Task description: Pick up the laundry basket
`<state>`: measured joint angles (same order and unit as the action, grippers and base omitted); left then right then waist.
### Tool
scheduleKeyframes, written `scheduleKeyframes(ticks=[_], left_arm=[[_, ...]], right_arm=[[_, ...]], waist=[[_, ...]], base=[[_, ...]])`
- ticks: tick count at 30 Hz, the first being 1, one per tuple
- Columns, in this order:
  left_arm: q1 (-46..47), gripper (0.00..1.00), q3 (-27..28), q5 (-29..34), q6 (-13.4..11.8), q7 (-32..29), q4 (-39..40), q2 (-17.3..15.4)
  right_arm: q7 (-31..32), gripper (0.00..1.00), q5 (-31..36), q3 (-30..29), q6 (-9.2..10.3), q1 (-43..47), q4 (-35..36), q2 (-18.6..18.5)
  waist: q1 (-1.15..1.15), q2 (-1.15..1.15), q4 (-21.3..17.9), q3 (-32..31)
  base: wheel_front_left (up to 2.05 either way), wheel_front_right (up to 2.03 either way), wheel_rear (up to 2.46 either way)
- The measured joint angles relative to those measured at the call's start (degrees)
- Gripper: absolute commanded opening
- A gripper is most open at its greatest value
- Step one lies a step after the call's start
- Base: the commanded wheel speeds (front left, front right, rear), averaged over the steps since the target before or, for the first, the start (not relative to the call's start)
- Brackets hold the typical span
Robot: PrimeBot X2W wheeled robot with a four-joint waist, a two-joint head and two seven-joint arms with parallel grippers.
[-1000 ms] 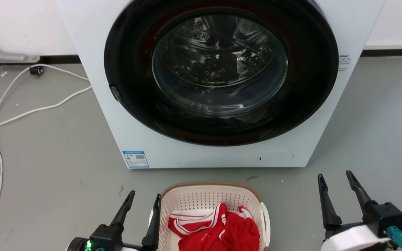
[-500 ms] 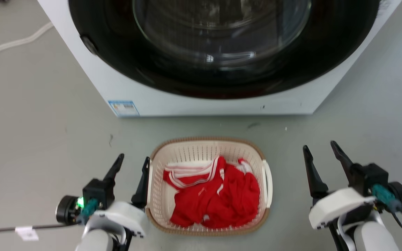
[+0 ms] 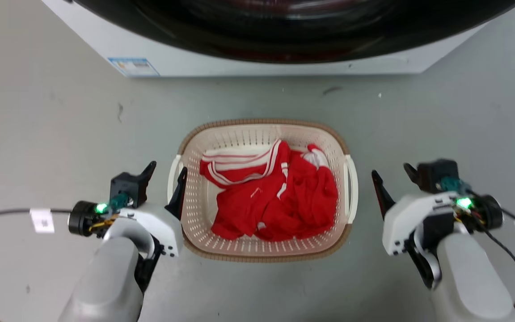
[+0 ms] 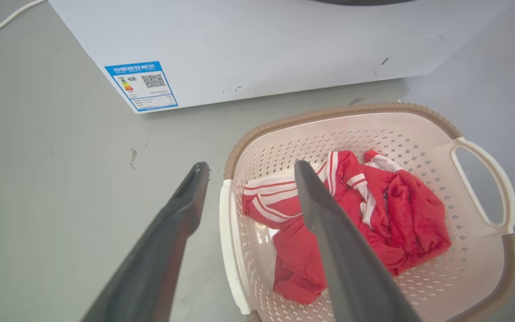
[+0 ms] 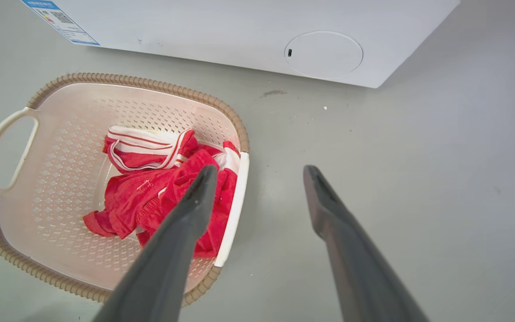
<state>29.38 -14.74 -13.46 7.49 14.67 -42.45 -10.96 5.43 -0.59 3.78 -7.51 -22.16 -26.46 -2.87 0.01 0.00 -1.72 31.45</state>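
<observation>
Laundry basket (image 3: 248,136), cream and perforated with a brown woven-look rim, sat on the grey floor (image 3: 38,112) in front of the white washing machine (image 3: 186,62), with a band of bare floor between them. We saw a crumpled red garment with white stripes (image 3: 275,197) lying inside it. Our left gripper (image 3: 168,168) was wide open and held nothing. In the left wrist view one finger (image 4: 181,210) lay outside the basket and the other over its inside, with the white left handle (image 4: 230,232) between them, though we could not tell whether either finger touched it. Our right gripper (image 3: 390,170) was likewise spread open and empty, near the white right handle (image 3: 350,188). In the head view a strip of floor showed between that handle and the nearer finger. A blue-edged label (image 4: 141,85) was stuck at the lower left corner of the machine's front, and a round flap (image 5: 323,54) sat low toward its right corner. A green light glowed on each wrist.
</observation>
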Motion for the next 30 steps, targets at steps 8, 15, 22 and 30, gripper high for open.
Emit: scheduleKeyframes(ticks=[8, 15, 22, 30], left_arm=[[8.71, 1.00, -7.10, -5.87, 0.01, -2.98, -10.89, -1.52], [14.83, 1.00, -14.33, -10.40, 0.01, -6.22, -15.61, -2.78], [19.59, 1.00, -21.47, -15.90, 0.01, -9.77, -17.31, -3.70], [22.95, 1.00, -28.61, -21.27, 0.01, -11.06, -17.78, -4.85]], right_arm=[[1.80, 1.00, -4.74, 1.93, 0.00, -8.80, -12.59, -0.01], [2.20, 1.00, -5.35, 2.30, 0.00, -16.63, -22.97, 0.02], [3.61, 1.00, -8.40, 4.61, 0.00, -23.10, -31.89, 0.00], [2.82, 1.00, -7.03, 5.17, 0.00, -28.18, -38.53, 0.03]], waist=[[0.00, 0.00, 0.54, 6.11], [0.00, 0.00, 1.20, 10.63], [-0.01, 0.00, 2.40, 14.51], [-0.01, 0.00, 3.21, 16.83]], base=[[0.00, 0.00, 0.00], [0.00, 0.00, 0.00], [0.00, 0.00, 0.00], [0.00, 0.00, 0.00]])
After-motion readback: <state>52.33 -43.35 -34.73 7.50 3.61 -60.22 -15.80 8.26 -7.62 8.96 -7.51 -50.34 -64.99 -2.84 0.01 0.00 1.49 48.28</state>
